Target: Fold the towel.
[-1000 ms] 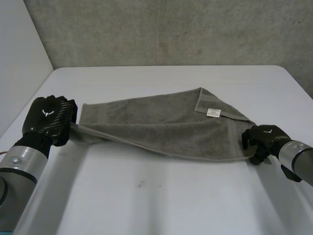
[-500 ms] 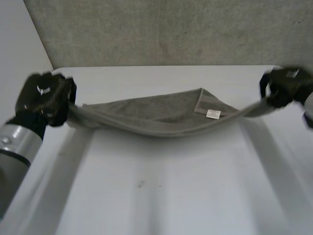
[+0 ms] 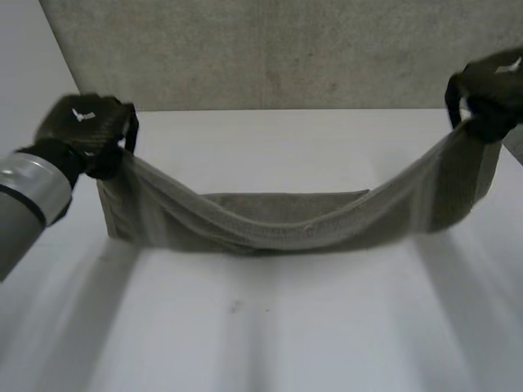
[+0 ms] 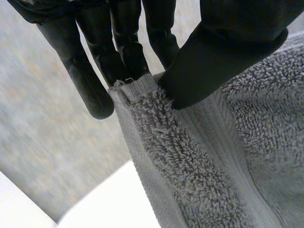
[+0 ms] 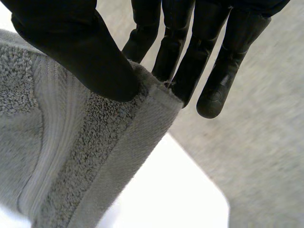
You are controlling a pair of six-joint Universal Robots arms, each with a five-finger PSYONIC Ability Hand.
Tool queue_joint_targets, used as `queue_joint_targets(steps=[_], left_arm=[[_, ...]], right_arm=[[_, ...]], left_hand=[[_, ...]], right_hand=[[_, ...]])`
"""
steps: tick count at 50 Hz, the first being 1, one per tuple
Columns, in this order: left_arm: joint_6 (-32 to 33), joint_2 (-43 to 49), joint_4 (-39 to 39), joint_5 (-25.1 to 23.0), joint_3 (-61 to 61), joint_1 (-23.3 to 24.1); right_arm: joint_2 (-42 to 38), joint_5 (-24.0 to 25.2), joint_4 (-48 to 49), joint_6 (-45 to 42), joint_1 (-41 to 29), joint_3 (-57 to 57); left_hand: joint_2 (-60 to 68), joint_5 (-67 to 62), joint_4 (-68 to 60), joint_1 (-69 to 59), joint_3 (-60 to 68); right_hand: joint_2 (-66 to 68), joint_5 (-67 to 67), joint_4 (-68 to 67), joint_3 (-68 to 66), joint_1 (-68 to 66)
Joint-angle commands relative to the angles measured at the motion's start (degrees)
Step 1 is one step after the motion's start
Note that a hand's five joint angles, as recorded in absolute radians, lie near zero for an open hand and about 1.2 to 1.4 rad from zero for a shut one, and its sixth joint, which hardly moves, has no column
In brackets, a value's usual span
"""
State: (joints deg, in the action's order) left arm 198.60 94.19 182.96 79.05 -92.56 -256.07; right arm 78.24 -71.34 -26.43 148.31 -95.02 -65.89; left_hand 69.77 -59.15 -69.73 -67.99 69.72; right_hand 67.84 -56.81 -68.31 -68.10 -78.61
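Grey terry towel (image 3: pixel 278 224) hangs as a long sagging band between the two hands over the white worktop (image 3: pixel 270 335), its two ends raised and well apart, its middle drooping low near the worktop's far half; whether the lowest fold touches the surface or hangs just above it cannot be told. At one end the left hand (image 3: pixel 86 131) is up beside the far left corner of the worktop, its fingers closed on the towel's corner, and the cloth falls steeply from it. At the other end the right hand (image 3: pixel 486 98) is higher, out by the far right edge, and the towel runs down from it in a stretched slope toward the middle. In the left wrist view the thumb (image 4: pixel 228 42) presses the hemmed corner of the towel against the fingers (image 4: pixel 123 42), pinching it, with the looped pile spreading below the palm. In the right wrist view the thumb (image 5: pixel 80 47) likewise clamps the woven border of the corner against the fingers (image 5: pixel 185 47). Behind the worktop stands a rough grey concrete wall (image 3: pixel 270 49)
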Motion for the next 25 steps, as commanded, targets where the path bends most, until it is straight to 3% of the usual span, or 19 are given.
queue_joint_targets(steps=[1, 5, 8, 10, 11, 13, 16, 18, 25], left_arm=[[0.7, 14.2, 0.3, 0.1, 8.6, 0.1], [0.8, 19.7, 0.4, 0.1, 16.1, 0.2], [0.7, 24.4, 0.7, 0.0, 25.5, 0.3], [0.0, 27.4, 0.8, 0.2, 36.7, 0.6], [0.0, 27.5, 0.8, 0.2, 36.8, 0.6], [-0.8, 28.2, 1.0, 0.8, 42.3, 0.8], [-4.1, 28.2, 2.2, 3.4, 51.9, 1.6], [-9.1, 27.2, 3.2, 6.7, 56.7, 1.9], [-15.3, 21.8, 1.2, 9.3, 50.9, 1.2]], right_arm=[[-12.9, -2.3, 1.7, 0.0, -0.6, 4.3], [-17.6, -2.9, 5.0, 1.0, -2.4, 8.4], [-21.0, -4.9, 11.5, 3.6, -4.4, 13.9], [-22.0, -8.0, 21.0, 8.5, -4.6, 18.8], [-22.0, -8.0, 21.1, 8.6, -4.6, 18.8], [-20.2, -11.4, 32.5, 13.7, -4.7, 21.6], [-18.4, -12.6, 37.2, 15.9, -4.6, 21.9], [-14.1, -13.0, 42.4, 17.5, -4.7, 20.1], [-11.0, -9.3, 38.2, 17.5, -4.4, 14.3]], left_hand=[[10.2, -10.8, -10.3, -12.0, 10.3], [10.2, -10.8, -10.3, -12.0, 10.3], [10.2, -10.8, -10.3, -12.0, 10.3], [10.2, -10.8, -10.3, -12.0, 10.3], [10.2, -10.8, -10.3, -12.0, 10.3], [10.2, -10.8, -10.3, -12.0, 10.3], [10.2, -10.8, -10.3, -12.0, 10.3], [10.2, -10.8, -10.3, -12.0, 10.3], [10.2, -10.8, -10.3, -12.0, 10.3]], right_hand=[[12.2, -13.2, -11.7, -11.9, -1.4], [12.2, -13.2, -11.7, -11.9, -1.4], [12.2, -13.2, -11.7, -11.9, -1.4], [12.2, -13.2, -11.7, -11.9, -1.4], [12.2, -13.2, -11.7, -11.9, -1.4], [12.2, -13.2, -11.7, -11.9, -1.4], [12.2, -13.2, -11.7, -11.9, -1.4], [12.2, -13.2, -11.7, -11.9, -1.4], [12.2, -13.2, -11.7, -11.9, -1.4]])
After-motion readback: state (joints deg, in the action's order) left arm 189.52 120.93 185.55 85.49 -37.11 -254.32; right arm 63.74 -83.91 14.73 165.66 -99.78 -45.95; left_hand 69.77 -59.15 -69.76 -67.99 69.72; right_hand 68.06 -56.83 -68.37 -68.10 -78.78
